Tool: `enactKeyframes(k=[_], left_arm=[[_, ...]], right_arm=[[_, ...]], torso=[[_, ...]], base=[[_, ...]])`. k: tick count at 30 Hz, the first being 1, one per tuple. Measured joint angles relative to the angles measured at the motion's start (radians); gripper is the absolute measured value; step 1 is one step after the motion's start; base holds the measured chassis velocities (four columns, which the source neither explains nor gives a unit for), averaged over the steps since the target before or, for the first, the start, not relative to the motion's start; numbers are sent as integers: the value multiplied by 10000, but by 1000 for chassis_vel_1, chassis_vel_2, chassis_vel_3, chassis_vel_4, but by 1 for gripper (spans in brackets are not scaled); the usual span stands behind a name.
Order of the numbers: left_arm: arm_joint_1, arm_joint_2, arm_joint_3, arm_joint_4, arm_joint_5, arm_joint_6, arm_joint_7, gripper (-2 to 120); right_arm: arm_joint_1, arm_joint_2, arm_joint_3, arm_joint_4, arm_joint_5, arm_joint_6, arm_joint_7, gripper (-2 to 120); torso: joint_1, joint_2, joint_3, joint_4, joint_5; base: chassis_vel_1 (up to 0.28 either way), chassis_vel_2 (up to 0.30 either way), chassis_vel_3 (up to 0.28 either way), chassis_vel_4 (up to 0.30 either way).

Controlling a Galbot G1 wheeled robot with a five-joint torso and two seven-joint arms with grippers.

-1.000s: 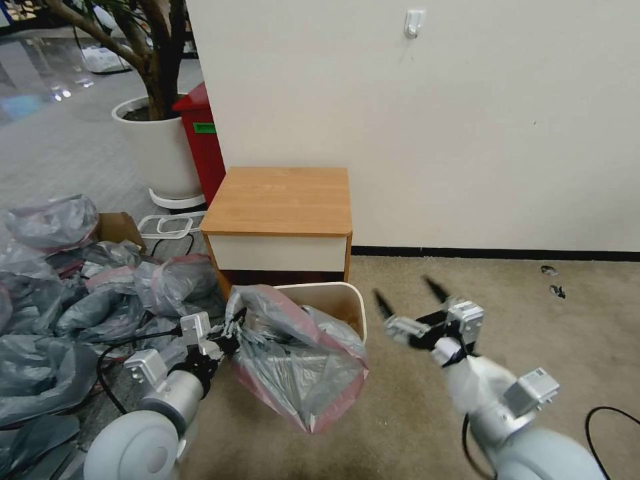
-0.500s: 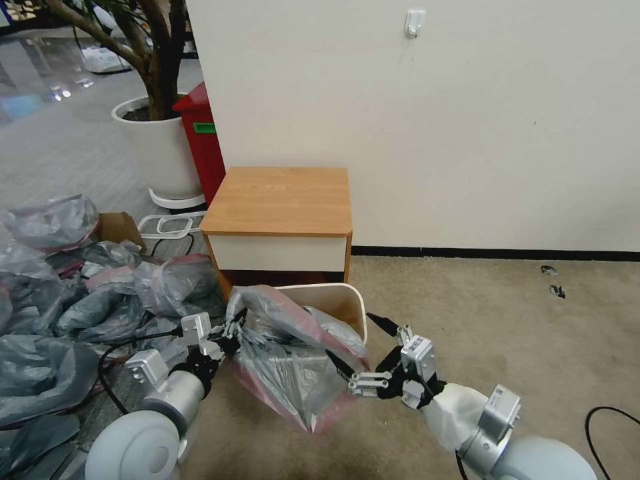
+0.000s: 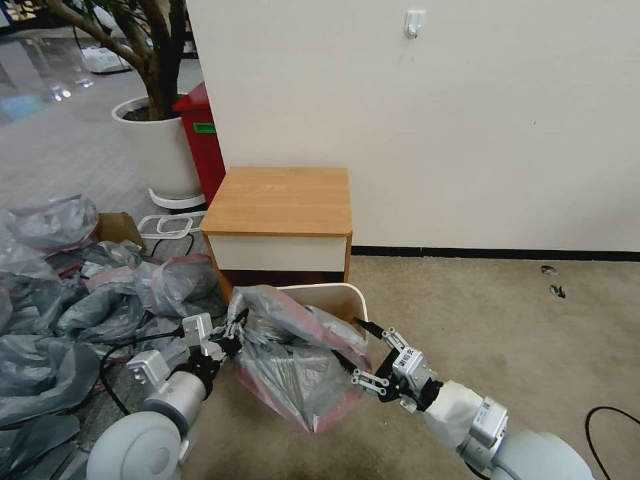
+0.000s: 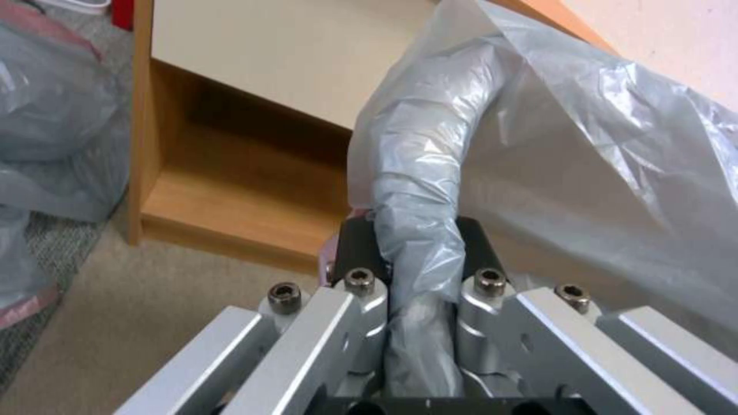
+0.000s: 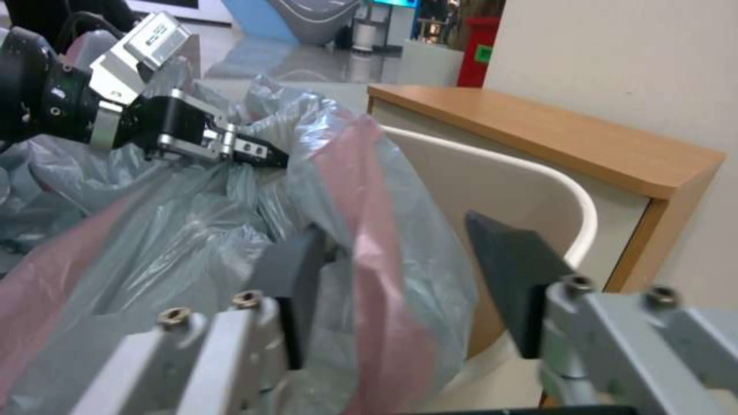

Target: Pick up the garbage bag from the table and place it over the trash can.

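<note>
The left gripper [image 3: 230, 331] is clamping a bunched fold of the bag [image 3: 293, 360], which is draping over the bin [image 3: 333, 300]; the right gripper [image 3: 357, 347] is closing around the bag's pink rim.

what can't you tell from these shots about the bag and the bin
- Inside of the bin: head view, covered by the bag.
- Bag's far rim, whether it is over the bin's edge: hidden by the bag's own folds.
- Bin's base: head view, behind the bag and the right end effector.
</note>
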Motion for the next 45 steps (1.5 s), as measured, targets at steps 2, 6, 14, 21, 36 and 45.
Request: enactKeyframes(k=[2,6,14,21,36,45], left_arm=[[3,0,-2,-1,0,0,2,7],[15,0,-13,-5,0,0,11,7],[39,-13,-16,-6,7,0,18,7],[181,12,19,-76,253,-12,310,7],[302,36,6,-198,277,-105,586,7],[349,-18,41,-292,-7,-301,959,7]], right_arm=[[-5,7,6,-3,4,23,4,43],[-8,48,29,-26,34,68,30,28],[-4,105,88,-70,146,177,61,1],[261,116,285,-172,765,203,430,0],[672,-6,898,-740,1558,185,1216,0],[786,-48,888,-1057,1963,17,1283,0]], torso=[[0,0,0,0,0],[0,0,0,0,0],[0,0,0,0,0],[0,0,0,0,1],[0,-1,1,0,1],[0,0,0,0,1]], base=[[0,0,0,0],[0,0,0,0],[0,0,0,0],[0,0,0,0],[0,0,0,0],[0,0,0,0]])
